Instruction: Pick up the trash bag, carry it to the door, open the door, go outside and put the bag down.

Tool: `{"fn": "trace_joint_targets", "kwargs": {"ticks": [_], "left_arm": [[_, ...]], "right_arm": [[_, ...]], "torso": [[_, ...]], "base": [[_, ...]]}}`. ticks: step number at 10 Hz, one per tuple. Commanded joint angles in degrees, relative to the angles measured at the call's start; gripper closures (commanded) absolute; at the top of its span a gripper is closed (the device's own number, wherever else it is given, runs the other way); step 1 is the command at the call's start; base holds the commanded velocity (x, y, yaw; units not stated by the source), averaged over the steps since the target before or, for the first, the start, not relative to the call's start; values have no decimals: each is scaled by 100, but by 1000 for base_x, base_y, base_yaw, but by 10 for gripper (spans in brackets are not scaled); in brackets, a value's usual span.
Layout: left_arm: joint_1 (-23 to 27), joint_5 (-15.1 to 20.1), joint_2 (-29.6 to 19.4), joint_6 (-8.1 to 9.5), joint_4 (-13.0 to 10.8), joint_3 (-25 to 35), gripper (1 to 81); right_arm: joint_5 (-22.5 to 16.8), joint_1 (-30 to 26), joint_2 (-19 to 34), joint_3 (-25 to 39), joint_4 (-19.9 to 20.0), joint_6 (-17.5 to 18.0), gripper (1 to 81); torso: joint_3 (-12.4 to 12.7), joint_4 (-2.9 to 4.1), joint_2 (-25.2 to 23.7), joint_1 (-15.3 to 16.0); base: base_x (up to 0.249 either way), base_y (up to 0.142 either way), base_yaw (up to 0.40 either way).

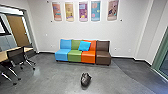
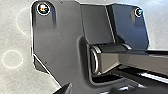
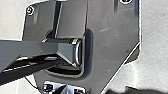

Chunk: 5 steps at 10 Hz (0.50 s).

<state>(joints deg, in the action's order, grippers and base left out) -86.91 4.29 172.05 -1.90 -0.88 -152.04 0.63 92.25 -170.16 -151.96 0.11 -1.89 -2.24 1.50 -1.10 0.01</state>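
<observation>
Trash bag (image 1: 85, 79) sits well apart from the seats (image 1: 82, 56), perhaps for easy reach; we cannot tell either gripper's state.

In the head view, you have bright, soft light on the wall (image 1: 50, 31). The floor (image 1: 57, 77) reads darker, with pale sheen at 8 o'clock and a bluish cast at 5 o'clock. Shadow lies beneath the seats (image 1: 88, 56). Wide-angle distortion tilts uprights toward 10 and 2 o'clock. In both wrist views, you see the floor rendered pale, nearly washed out.
</observation>
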Motion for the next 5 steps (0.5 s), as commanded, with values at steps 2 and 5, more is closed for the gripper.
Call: {"fn": "trace_joint_targets", "kwargs": {"ticks": [2, 5], "left_arm": [[222, 362, 6, -55, 9, 43, 10], [222, 361, 6, -47, 9, 43, 10]], "right_arm": [[-362, -211, 41, 18, -46, -40, 10], [-353, -202, 40, 18, -46, -31, 10]], "torso": [[0, 0, 0, 0], [0, 0, 0, 0]], "base": [[138, 35, 0], [135, 0, 0]]}}
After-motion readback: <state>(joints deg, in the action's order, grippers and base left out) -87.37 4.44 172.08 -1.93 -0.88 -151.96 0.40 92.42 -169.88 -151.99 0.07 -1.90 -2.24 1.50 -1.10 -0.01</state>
